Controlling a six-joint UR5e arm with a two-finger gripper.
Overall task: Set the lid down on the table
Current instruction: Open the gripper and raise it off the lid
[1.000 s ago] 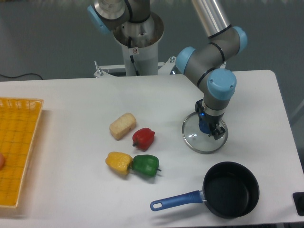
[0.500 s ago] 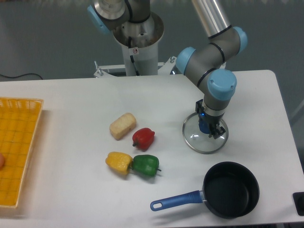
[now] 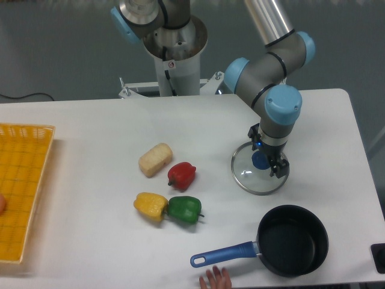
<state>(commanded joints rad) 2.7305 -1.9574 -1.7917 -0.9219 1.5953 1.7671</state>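
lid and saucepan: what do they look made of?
Lid: looks like clear glass, since the white table shows through it, with a thin shiny rim, probably metal, and a blue knob, likely plastic. Saucepan: matte black inside and out, possibly coated metal, though the base material is not visible; its glossy blue handle looks plastic or rubbery.

Clear glass lid [image 3: 245,176] (metal-rimmed), matt white table [image 3: 90,138]
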